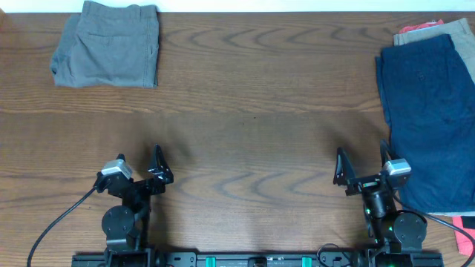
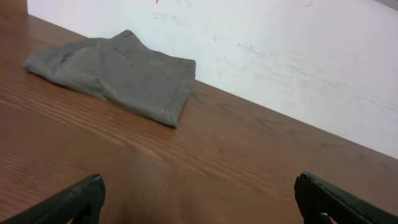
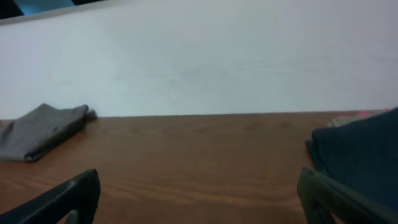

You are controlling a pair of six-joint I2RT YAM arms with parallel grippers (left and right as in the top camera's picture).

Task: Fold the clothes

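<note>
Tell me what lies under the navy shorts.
Under the navy shorts, a tan garment shows at the far edge and a red-orange garment at the near corner; the rest of both is covered.

Folded grey shorts (image 2: pixel 118 74) on the wooden surface (image 2: pixel 249 143), seen past the left end effector (image 2: pixel 199 190).

The grey shorts lie in a flat folded bundle at the upper left, resting on the brown wood-grain surface close to its far edge, where a white wall (image 2: pixel 298 56) rises behind. A seamed edge of the bundle faces right, and a faint pocket line shows on the top layer. In the bottom corners the two black fingers (image 2: pixel 78 200) stand wide apart with bare wood between them, well apart from the shorts.
</note>
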